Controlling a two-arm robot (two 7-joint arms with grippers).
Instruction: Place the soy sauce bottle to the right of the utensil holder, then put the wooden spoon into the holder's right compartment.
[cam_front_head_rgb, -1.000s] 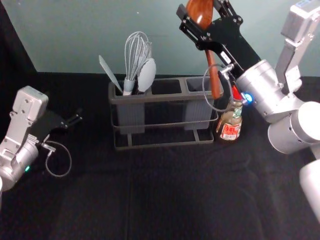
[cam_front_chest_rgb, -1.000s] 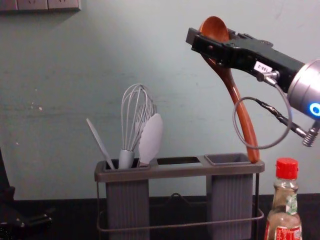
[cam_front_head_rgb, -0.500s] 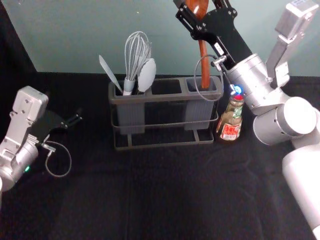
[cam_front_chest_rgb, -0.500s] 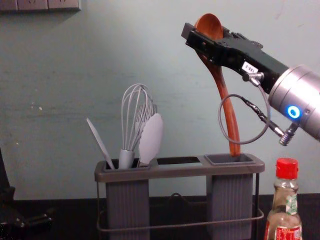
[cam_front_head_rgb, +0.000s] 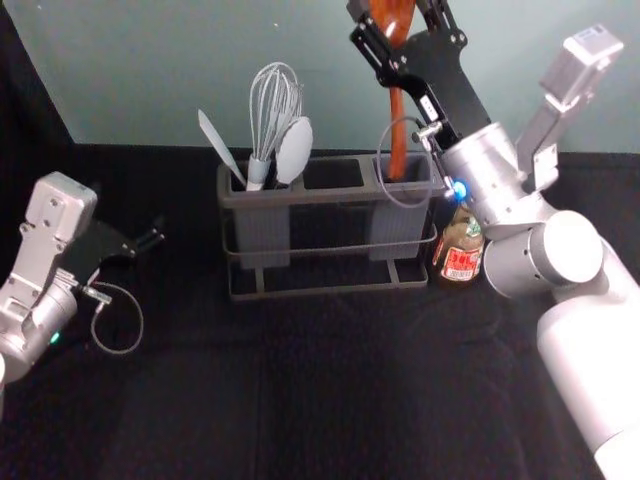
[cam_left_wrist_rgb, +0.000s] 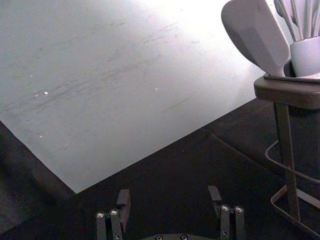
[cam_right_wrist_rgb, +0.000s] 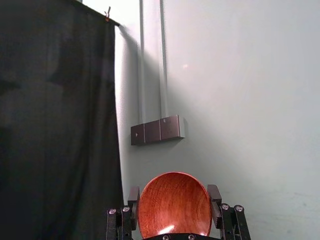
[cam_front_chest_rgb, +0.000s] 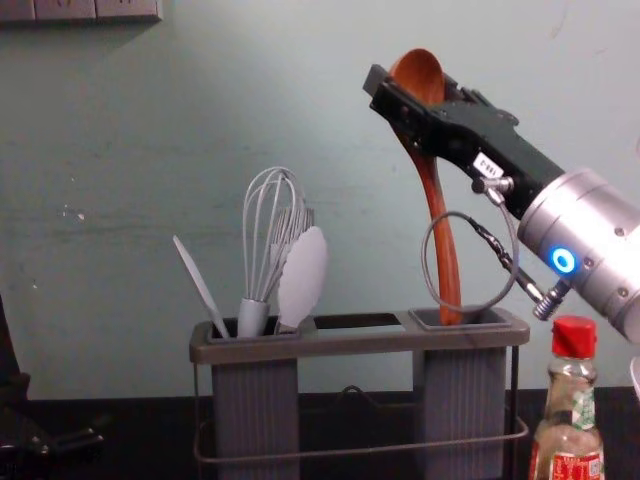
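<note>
The right claw (cam_front_chest_rgb: 408, 88) was clamped on the bowl of a reddish-brown wooden spoon (cam_front_chest_rgb: 443, 240) above the dark grey, slatted plastic utensil holder (cam_front_chest_rgb: 360, 343). Below that claw, the spoon's handle slanted down, its end just within the mouth of the right compartment (cam_front_chest_rgb: 460, 400). Lower and to the claw's right, the red-capped glass soy sauce bottle (cam_front_chest_rgb: 570, 400) stood upright on the black-covered counter (cam_front_head_rgb: 250, 400), just beside the holder. Left of the claw and lower, a grey wire whisk (cam_front_chest_rgb: 268, 230) leaned in the left compartment. The left claw (cam_front_head_rgb: 130, 212) was parked left of the holder, spread wide and holding nothing.
</note>
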